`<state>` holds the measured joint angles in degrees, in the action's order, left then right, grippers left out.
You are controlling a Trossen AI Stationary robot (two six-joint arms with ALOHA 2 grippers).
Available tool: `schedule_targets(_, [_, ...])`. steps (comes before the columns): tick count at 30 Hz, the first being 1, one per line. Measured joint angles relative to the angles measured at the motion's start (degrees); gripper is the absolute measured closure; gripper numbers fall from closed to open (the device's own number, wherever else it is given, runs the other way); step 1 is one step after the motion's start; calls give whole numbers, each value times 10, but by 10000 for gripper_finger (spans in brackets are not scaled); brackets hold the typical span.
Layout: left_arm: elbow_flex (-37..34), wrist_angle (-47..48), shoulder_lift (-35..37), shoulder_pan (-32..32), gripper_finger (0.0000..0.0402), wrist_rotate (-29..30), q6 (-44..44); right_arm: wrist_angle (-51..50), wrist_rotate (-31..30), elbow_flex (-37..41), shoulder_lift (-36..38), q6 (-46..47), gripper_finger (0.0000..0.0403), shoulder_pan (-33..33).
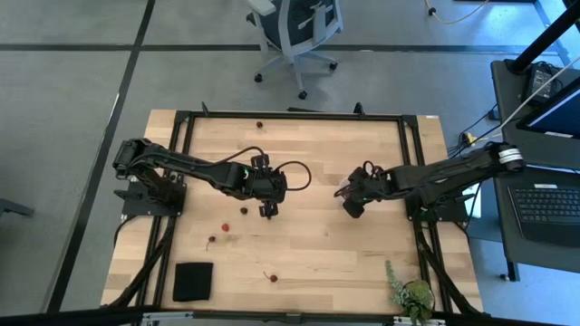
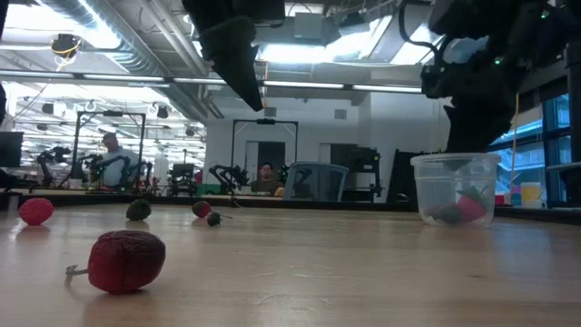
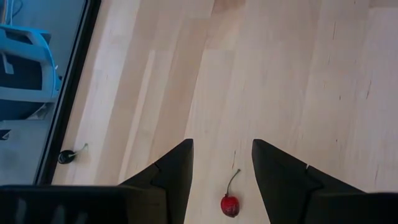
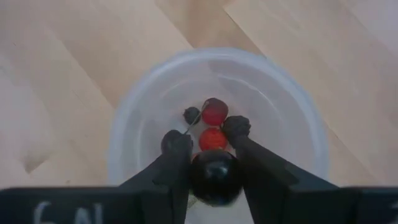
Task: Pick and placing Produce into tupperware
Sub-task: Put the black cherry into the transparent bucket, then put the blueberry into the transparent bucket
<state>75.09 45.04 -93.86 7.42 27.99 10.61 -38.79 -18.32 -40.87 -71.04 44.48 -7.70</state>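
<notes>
While the right gripper (image 4: 208, 144) hangs directly over the small round translucent white plastic tub (image 4: 298, 118), a dark maroon round fruit (image 4: 214, 176) sits between its two dark fingers (image 4: 176, 144), which press it from both sides, so the gripper pinches this fruit above the open mouth of the tub. Inside the tub lie two red small fruits (image 4: 214, 114) and three dark ones, one (image 4: 191, 114) of them tiny. From above, the tub (image 1: 345, 191) stands on the pale wooden table (image 1: 362, 254) in its right half, nearer the right edge than the left, mostly covered by the right gripper (image 1: 352, 205). The left gripper (image 3: 222, 155) hovers near the middle of the table, a little toward the left edge, and its fingers (image 3: 177, 163) are spread apart with nothing between them; on the wood just below the gap lies a small bright red fruit with a thin curved stem (image 3: 230, 204). More small fruits are scattered on the left half of the table: one red (image 1: 225, 227), one darker (image 1: 212, 240), and one red fruit (image 1: 270, 276) nearer the front edge. Another dark fruit (image 1: 259, 125) lies close to the far edge. A flat black square pad (image 1: 193, 281) rests near the front left corner, and a leafy green plant (image 1: 410, 292) stands at the front right corner.
</notes>
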Motion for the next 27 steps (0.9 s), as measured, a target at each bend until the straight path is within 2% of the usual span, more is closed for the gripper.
schedule_targets(8, [0, 1, 0, 0, 244, 0, -5, 6, 0, 0, -5, -14, 230, 0])
schedule_targets(11, [0, 24, 0, 0, 244, 1, -15, 9, 0, -1, -5, -22, 227, 0])
schedule_targets(19, [-3, 94, 24, 5, 244, 29, 41, 49, 0, -42, -5, -108, 230, 0])
schedule_targets(22, [-33, 39, 29, 14, 244, 30, 26, 123, -1, -47, -4, -165, 231, 0])
schedule_targets(27, [-128, -72, 59, 40, 244, 24, 34, 201, 0, -47, -4, -240, 228, 0])
